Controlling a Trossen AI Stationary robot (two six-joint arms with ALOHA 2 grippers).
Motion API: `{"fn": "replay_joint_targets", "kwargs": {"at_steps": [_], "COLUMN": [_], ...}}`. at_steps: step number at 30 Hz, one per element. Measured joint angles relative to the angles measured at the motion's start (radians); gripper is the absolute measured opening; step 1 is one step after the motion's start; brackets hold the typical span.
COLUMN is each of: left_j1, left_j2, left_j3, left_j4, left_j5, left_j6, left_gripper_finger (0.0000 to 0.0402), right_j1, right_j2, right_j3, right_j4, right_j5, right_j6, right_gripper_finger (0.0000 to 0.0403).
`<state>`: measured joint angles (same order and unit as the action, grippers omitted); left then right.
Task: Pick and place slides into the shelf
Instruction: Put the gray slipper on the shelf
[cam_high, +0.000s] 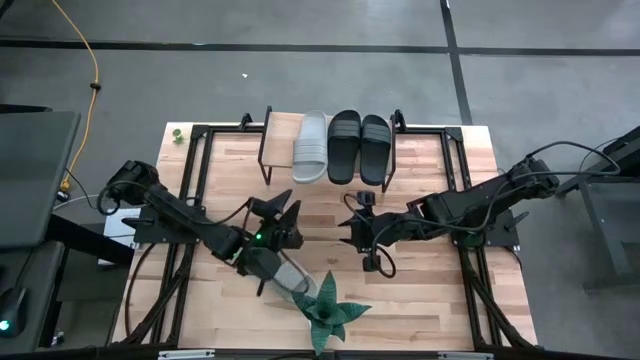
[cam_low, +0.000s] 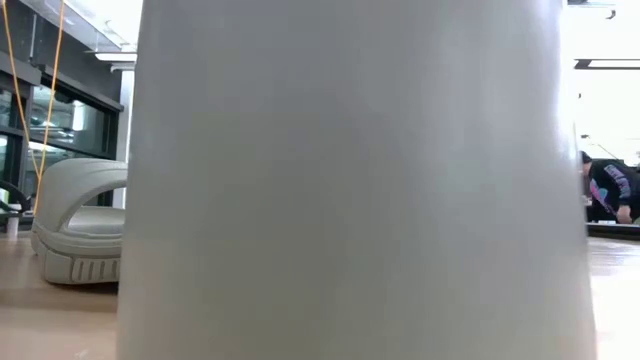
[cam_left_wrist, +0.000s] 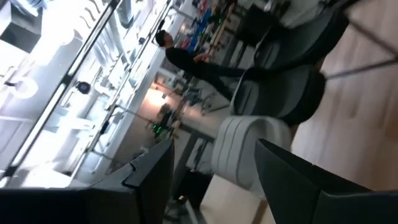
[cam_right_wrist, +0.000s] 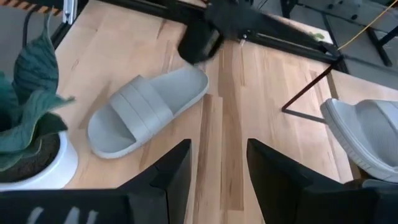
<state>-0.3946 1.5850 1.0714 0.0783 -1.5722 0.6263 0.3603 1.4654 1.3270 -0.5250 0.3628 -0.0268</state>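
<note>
Three slides already on the shelf (cam_high: 275, 128): one pale grey-beige slide (cam_high: 311, 147) and two black slides (cam_high: 359, 147), side by side, the pale one's toe and the black ones' heels toward the tabletop (cam_high: 430, 290) centre. The fourth, the loose grey-beige slide (cam_right_wrist: 144, 109), lies flat on the tabletop near the front edge, just beside the potted plant (cam_right_wrist: 30, 118) in its white pot. It sits strap up and is not gripped.

Left gripper (cam_high: 283, 221) hangs over the middle of the tabletop, pointing toward the shelf, with the loose slide under its wrist. Fingers spread, nothing between them, per the left wrist view. Right gripper (cam_right_wrist: 214, 163) sits mid-table, well apart from the loose slide, aimed across at it; jaws also spread and empty. The low view is blocked by the white pot and shows only a sliver of the slide.

Handling, my read:
- Looks like moulded foam, so light and a bit squashy; the sole will probably flex if pinched at one end.
- The ribbed strap is the obvious hold: a finger through the arch, pinching the strap, with the ribs giving grip.
- A side pinch across the sole edge is the fallback; I'd expect it to tilt or slip.
- The plant leaves sit close to the toe end, so approach from the open side.
- The remaining shelf slot is left of the pale slide, which looks tight.
</note>
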Motion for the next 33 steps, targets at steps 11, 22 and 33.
{"fn": "replay_joint_targets", "kwargs": {"at_steps": [11,22,33], "left_j1": [-0.112,-0.028,-0.009], "left_j2": [-0.089,-0.286,-0.306], "left_j3": [-0.001,-0.001,-0.051], "left_j4": [-0.243,-0.951,-0.952], "left_j5": [0.042,0.541,0.776], "left_j6": [-0.326,-1.193,-1.403], "left_gripper_finger": [0.0211,0.0211,0.0211], "right_j1": [-0.008,-0.048,-0.06], "right_j2": [0.0,0.001,0.092], "right_j3": [0.0,0.0,0.0], "right_j4": [-0.018,-0.024,-0.057], "right_j5": [0.003,0.002,0.007], "right_j6": [0.0,0.032,0.115], "right_gripper_finger": [0.0147,0.0147,0.0147]}}
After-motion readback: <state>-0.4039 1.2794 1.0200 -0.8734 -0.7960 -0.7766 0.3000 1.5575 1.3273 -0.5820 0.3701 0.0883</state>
